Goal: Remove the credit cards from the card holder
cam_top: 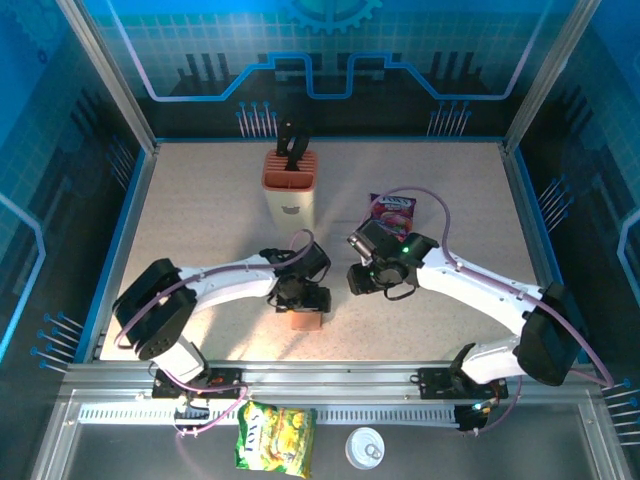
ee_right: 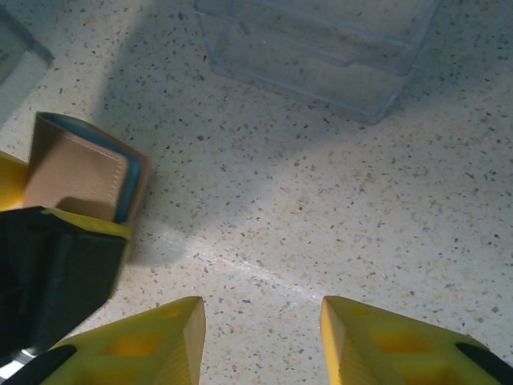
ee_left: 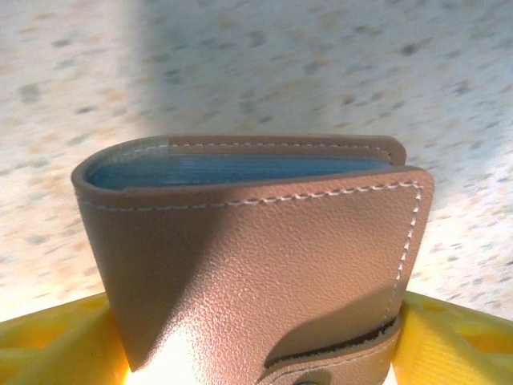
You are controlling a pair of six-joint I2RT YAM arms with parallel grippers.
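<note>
Left wrist view: no logo or writing on the card holder, just white stitching. It's closed, between the left gripper's yellow fingers, which are opening. Right gripper hangs just beside it, fingers spread, nothing between them. Purple packet print's too small to read

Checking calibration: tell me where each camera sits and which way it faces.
Top external: above and behind the bases, looking down on the table; both arms, left gripper and right gripper show.
Left wrist: on the left arm, facing the card holder close up, between its own yellow fingers.
Right wrist: on the right arm, looking down at the table and a clear tray; its own fingers stand apart.
Shared: both wrist views see the card holder.
</note>
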